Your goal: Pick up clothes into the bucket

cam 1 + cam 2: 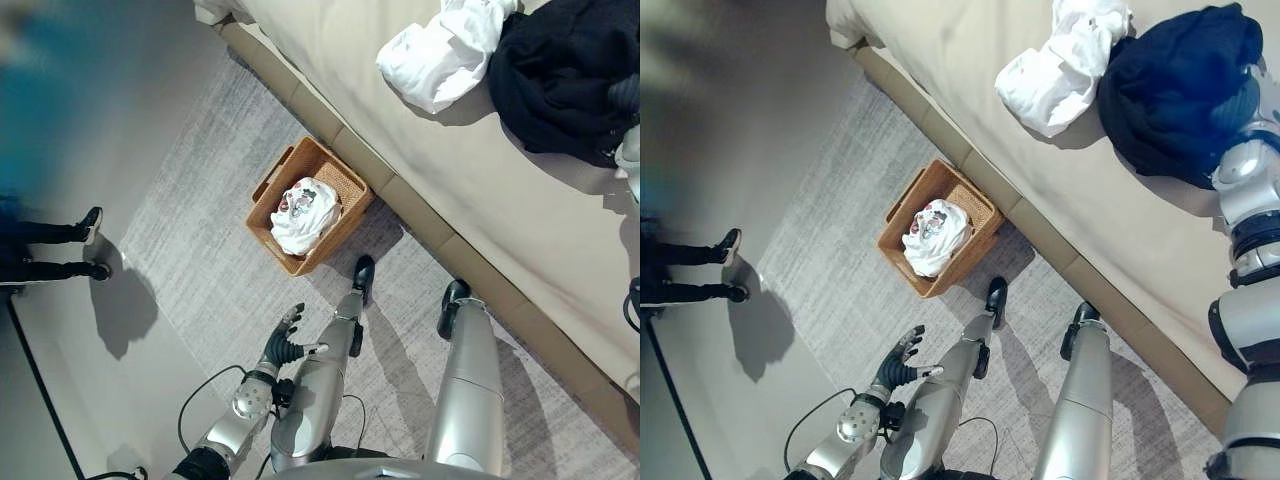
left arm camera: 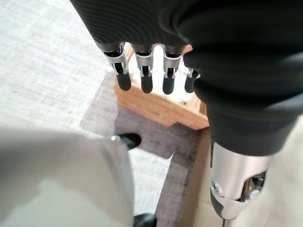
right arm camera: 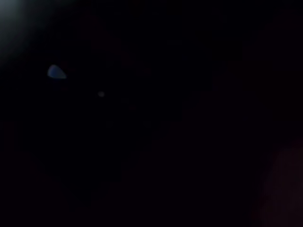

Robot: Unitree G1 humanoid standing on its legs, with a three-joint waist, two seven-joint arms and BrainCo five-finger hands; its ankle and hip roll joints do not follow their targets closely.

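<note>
Basket (image 1: 340, 183) with white garment (image 1: 305, 213) inside, no legible writing.

Woven basket (image 1: 352, 188) sits on grey rug (image 1: 200, 230) tight against the bed's (image 1: 400, 120) edge — white garment (image 1: 305, 212) fills its middle. Rug left of the basket lies bare, open approach there. On the bed, white clothes (image 1: 440, 50) touch dark clothes (image 1: 560, 80) — bare sheet beside them. Person's shoes (image 1: 92, 245) far left.
</note>
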